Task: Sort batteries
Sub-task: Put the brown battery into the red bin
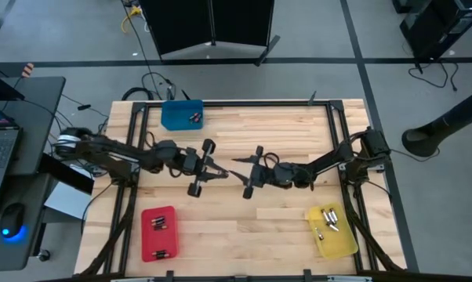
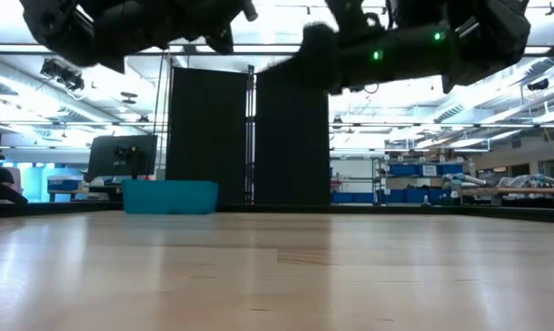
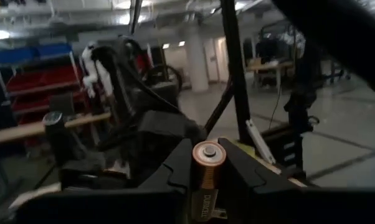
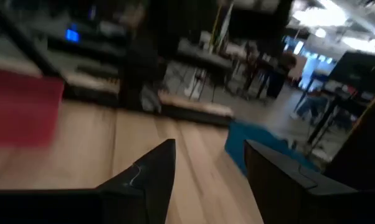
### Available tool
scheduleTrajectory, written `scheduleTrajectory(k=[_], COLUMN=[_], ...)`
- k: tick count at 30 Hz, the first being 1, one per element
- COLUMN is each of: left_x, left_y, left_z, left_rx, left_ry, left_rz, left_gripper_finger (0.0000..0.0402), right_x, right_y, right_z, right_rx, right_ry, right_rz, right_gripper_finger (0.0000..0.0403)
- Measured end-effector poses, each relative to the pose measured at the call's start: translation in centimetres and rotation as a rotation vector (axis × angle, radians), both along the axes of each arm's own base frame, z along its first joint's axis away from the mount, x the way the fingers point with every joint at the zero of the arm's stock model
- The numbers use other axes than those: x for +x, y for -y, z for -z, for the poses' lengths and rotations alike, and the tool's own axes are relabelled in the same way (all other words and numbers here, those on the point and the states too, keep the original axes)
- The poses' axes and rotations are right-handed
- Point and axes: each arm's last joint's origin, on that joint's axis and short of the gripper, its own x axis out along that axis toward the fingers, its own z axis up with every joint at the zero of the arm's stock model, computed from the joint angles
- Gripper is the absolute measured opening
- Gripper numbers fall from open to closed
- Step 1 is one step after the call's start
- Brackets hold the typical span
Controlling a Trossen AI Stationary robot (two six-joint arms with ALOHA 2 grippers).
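Low view: bare wooden table [image 2: 277,276], shelving behind.

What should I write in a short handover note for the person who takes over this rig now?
Left pincer: shut on a copper-topped battery, held up over mid-table.
Right pincer: open, empty, facing the left one at mid-table.
Trays: blue tray at the far edge, red tray near left, yellow tray near right; each already holds some batteries.
Done: most cells appear sorted; no loose ones seen on the table.
Left: place the held battery in its tray.
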Motion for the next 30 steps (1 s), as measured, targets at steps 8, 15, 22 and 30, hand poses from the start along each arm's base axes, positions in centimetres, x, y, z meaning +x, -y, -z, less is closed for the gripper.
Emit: scheduleTrajectory(k=[8, 15, 22, 30], left_x=[-2.7, -4.5, -6.9, -9.4], left_y=[1.4, 5.5, 9.7, 14.3], left_z=[-1.6, -3.4, -2.9, 0.0], left_rx=[0.0, -0.011, -0.218, -0.383], left_ry=[-0.384, -0.903, -1.255, -1.564], left_rz=[-0.064, -0.159, -0.215, -0.353], left_gripper_finger=[0.0054, 0.0054, 0.0054, 0.0054], right_x=[0.0, 0.0, 0.0, 0.1], right_y=[2.0, 3.9, 4.6, 5.1], right_z=[1.7, 2.4, 2.6, 2.6], right_rx=[-0.015, 0.014, 0.045, 0.039], right_ry=[-0.18, -0.241, -0.261, -0.264], right_rz=[0.055, 0.085, 0.034, 0.003], right_gripper_finger=[0.0152, 0.0041, 0.0021, 0.0008])
